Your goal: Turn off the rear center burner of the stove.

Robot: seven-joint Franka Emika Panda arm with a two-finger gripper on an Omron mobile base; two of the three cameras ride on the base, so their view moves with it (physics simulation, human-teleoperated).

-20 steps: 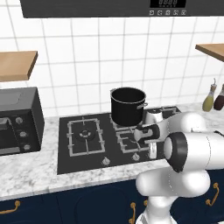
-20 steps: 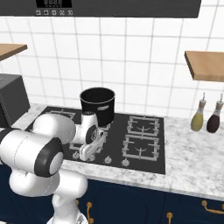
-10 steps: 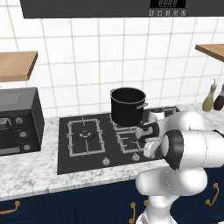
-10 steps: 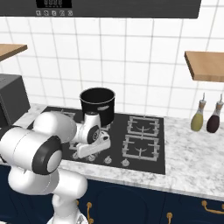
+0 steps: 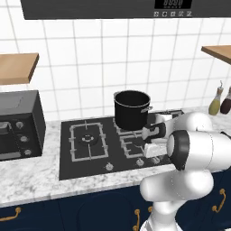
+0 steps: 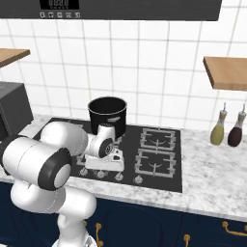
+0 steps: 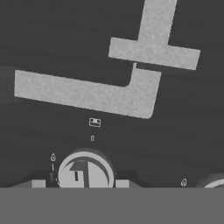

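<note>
Glossy black glass stove (image 5: 90, 160), round silver knob (image 7: 85, 171), speckled grey grate (image 7: 87, 94).

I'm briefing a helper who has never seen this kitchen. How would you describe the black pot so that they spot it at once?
Find the wide black glass stove set into the speckled marble counter, below the white tiled wall. The round black metal pot stands on the grate at the back middle. It is the one tall thing on the cooktop, open-topped, with small side handles.
</note>
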